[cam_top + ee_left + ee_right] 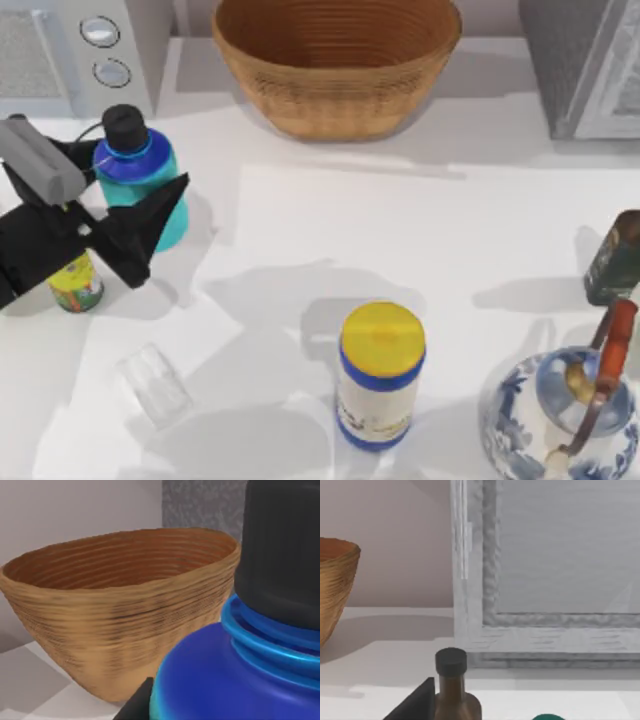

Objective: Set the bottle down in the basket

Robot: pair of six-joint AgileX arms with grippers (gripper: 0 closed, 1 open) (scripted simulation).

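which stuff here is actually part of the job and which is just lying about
Part of the job:
- bottle, at the left pincer
- basket, at the table's back edge

Just lying about:
- yellow-lidded canister
- blue-and-white teapot
- dark green bottle
- clear glass
- small yellow can

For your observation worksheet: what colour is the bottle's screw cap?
Black. The bottle has its cap clearest in the left wrist view.

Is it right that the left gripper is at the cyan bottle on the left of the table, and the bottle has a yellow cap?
Not quite. The left gripper is at the cyan bottle on the table's left, but its cap is black, as the top view shows; yellow is the lid of the white canister.
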